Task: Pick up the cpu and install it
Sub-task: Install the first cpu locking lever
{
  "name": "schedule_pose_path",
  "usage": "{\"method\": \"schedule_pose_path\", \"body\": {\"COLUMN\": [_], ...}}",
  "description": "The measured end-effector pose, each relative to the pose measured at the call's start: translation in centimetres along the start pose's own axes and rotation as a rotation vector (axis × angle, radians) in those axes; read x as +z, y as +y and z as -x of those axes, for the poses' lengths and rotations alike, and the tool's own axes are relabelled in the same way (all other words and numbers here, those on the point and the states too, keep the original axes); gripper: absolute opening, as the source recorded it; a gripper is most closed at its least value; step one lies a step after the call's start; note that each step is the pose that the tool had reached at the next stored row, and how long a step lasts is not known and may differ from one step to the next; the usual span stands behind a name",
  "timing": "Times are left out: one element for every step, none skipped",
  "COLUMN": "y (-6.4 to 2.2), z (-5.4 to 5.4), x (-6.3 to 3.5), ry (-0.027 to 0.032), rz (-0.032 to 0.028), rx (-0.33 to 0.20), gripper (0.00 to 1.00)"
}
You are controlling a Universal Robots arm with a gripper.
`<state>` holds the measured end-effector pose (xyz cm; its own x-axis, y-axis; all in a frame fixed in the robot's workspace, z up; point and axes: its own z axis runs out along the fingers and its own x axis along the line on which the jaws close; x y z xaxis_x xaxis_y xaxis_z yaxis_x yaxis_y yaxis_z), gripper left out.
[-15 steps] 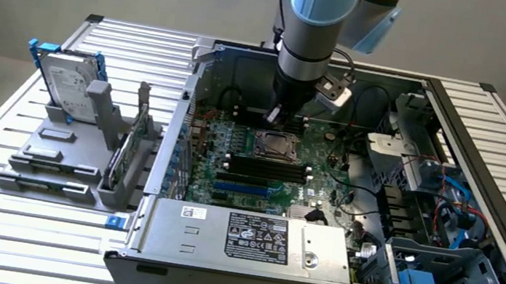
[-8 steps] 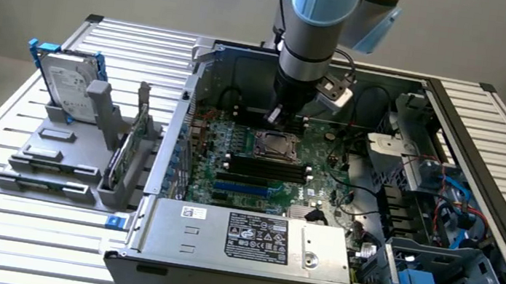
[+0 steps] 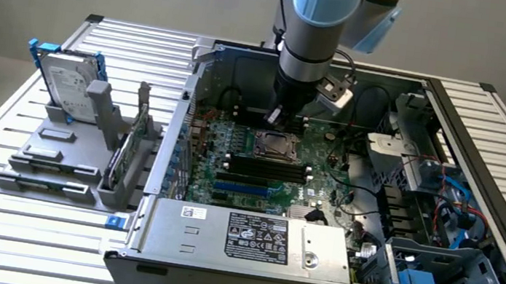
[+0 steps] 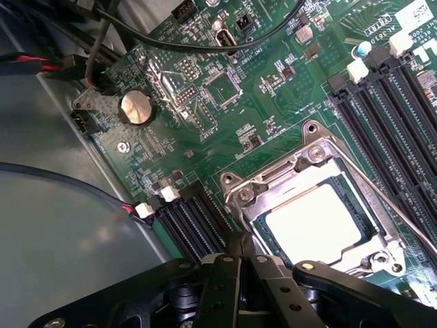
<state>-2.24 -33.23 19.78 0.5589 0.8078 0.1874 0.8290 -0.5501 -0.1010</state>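
The gripper (image 4: 240, 263) is hovering with black jaws pressed together, gripping nothing, just beside the metal-framed socket (image 4: 311, 160); the flat, pale square cpu (image 4: 313, 225) is sitting inside it on the green motherboard (image 4: 225, 89).

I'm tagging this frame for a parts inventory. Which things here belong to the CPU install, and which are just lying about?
Part of the job:
- cpu, lying in the socket
- gripper, shut, just above the socket's edge

Lying about:
- hard drive, upright in the grey holder
- coin battery
- power supply
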Motion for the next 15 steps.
{"method": "schedule_pose_path", "body": {"y": [0.02,0.03,0.06,0.08,0.12,0.17,0.21,0.26,0.29,0.32,0.36,0.40,0.44,0.48,0.52], "z": [0.01,0.01,0.00,-0.01,-0.04,-0.08,-0.12,-0.14,-0.16,-0.18,-0.21,-0.24,-0.27,-0.29,-0.32], "x": [0.00,0.00,-0.02,-0.02,-0.01,0.00,0.01,0.01,0.01,0.01,0.01,0.01,0.01,0.02,0.02], "ry": [-0.0006,-0.0010,-0.0021,-0.0024,-0.0022,-0.0020,-0.0017,-0.0016,-0.0017,-0.0018,-0.0019,-0.0018,-0.0018,-0.0018,-0.0017], "rz": [-0.0007,-0.0016,-0.0021,-0.0028,-0.0031,-0.0033,-0.0033,-0.0033,-0.0033,-0.0032,-0.0033,-0.0033,-0.0033,-0.0033,-0.0033], "rx": [0.000,0.000,0.000,0.001,0.001,0.001,0.001,0.001,0.001,0.001,0.001,0.001,0.001,0.001,0.001], "gripper": [0.11,0.11,0.11,0.11,0.11,0.11,0.11,0.11,0.11,0.11,0.11,0.11,0.11,0.11,0.11]}}
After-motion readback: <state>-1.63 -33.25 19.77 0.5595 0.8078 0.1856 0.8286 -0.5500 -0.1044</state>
